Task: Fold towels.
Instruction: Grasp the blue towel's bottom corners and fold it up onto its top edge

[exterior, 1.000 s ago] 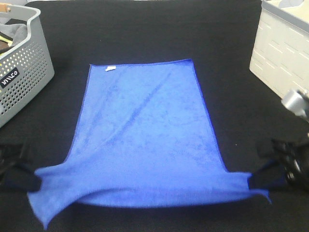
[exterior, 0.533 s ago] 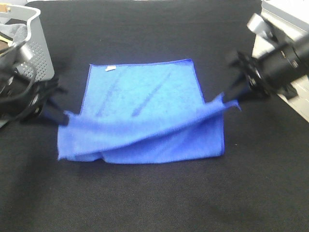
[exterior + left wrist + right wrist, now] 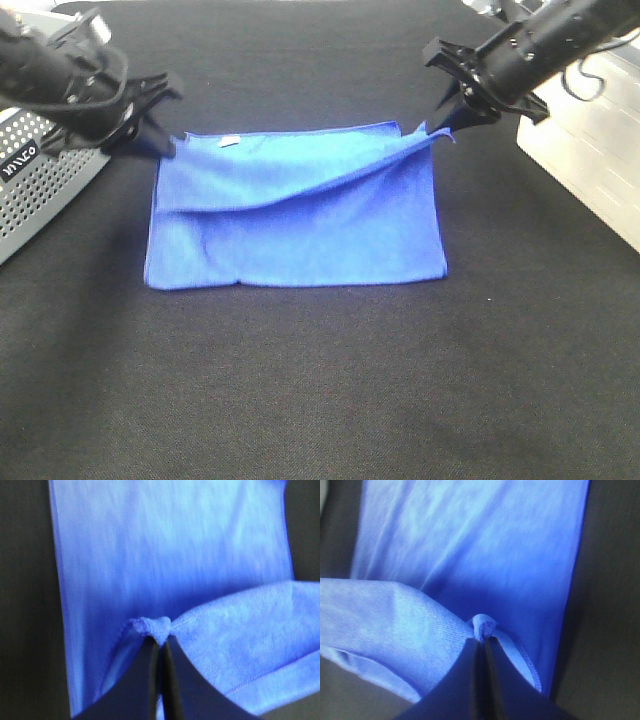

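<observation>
One blue towel (image 3: 300,235) lay doubled over on the black surface (image 3: 320,390), with its folded edge nearest the camera. The upper layer sagged across the middle and rose toward its two far corners. The left end effector (image 3: 163,147) was closed on the far left corner, pinching a small bunch of cloth between its tips. The right end effector (image 3: 447,120) was closed likewise on the far right corner, which it held well above the lower layer. A grey perforated basket (image 3: 40,180) stood at the left edge and a white crate (image 3: 590,150) at the right, both clear of the towel.
</observation>
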Robot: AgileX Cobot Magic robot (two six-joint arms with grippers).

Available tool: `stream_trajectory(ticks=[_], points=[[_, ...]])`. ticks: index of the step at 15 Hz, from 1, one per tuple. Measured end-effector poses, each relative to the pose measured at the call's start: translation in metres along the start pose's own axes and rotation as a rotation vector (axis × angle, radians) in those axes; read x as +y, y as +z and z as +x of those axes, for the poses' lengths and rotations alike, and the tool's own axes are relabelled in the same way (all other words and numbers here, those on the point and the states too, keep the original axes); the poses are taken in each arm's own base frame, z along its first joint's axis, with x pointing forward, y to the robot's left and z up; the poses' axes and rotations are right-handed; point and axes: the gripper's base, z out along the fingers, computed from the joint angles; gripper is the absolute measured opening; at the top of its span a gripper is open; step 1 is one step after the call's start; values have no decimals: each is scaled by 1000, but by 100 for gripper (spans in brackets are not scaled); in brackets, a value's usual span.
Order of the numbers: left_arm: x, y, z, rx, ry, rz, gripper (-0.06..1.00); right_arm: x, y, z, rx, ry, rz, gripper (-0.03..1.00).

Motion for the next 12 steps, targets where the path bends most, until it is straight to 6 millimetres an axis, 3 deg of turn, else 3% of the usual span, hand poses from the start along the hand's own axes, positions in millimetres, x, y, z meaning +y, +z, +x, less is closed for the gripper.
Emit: stream_trajectory(ticks=[2, 7, 12], points=[[5, 22, -24, -91, 9, -22, 0, -10, 21, -21, -30, -15, 8, 0], [25, 74, -49, -217, 3, -75, 0, -34, 68, -52, -134, -29, 32, 0], [37, 107, -61, -276, 12, -93, 2, -52, 93, -56, -216, -6, 67, 2]])
